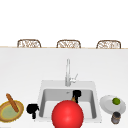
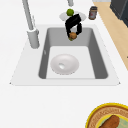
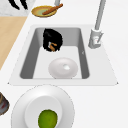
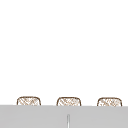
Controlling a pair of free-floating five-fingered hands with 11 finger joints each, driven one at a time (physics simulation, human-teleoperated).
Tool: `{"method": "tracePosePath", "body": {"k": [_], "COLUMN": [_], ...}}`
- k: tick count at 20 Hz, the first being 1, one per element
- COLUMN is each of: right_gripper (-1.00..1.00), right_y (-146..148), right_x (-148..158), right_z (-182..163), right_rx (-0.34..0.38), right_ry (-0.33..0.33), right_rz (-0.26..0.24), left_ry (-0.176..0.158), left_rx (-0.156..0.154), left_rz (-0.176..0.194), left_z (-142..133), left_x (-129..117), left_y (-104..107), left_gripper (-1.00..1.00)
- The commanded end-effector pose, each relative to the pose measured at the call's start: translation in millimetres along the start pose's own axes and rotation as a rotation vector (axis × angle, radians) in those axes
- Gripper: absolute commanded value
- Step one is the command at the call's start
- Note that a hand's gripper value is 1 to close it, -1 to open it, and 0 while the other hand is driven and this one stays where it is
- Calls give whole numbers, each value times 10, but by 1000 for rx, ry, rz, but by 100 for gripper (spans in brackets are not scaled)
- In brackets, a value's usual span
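My right hand [image 1: 76, 94] hangs over the sink [image 1: 45, 86], fingers curled down around a small brown object [image 2: 72, 35] that I cannot identify; from the left side view the object sits pinched at the fingertips above the basin's far end, clear of the floor of the sink. From the right side view the same hand [image 3: 52, 40] shows its curled fingers wrapped about the orange-brown bit.

My left hand [image 1: 32, 109] floats just off the sink's left edge, above the tabletop [image 1: 22, 70]. It looks bunched, but I cannot tell how its fingers stand.

Counting: one white bowl [image 2: 64, 64] lies in the basin, one red ball-like shape [image 1: 67, 114] sits at the front, and one faucet [image 1: 68, 72] stands behind. One woven bowl [image 1: 5, 111] on the left carries one brown stick-shaped item [image 1: 12, 102]. One white plate [image 1: 107, 105] on the right carries one green fruit [image 1: 116, 101], with one dark jar [image 1: 115, 117] beside it. Three wicker chairs [image 1: 28, 43] stand at the back.

The jar's label is unreadable.
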Motion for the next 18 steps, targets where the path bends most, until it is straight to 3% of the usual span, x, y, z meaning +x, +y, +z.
{"method": "tracePosePath", "body": {"k": [1,5,18], "right_gripper": [100,100,100], "right_y": [239,497,1309], "right_x": [50,121,273], "right_z": [-221,-451,-1271], "right_rx": [12,21,27], "right_ry": [75,74,78], "right_rz": [-42,-67,-60], "left_ry": [0,0,0], "left_rx": [0,0,0], "left_rz": [0,0,0], "left_z": [0,0,0], "left_x": [0,0,0], "left_y": [0,0,0], "left_gripper": [0,0,0]}}
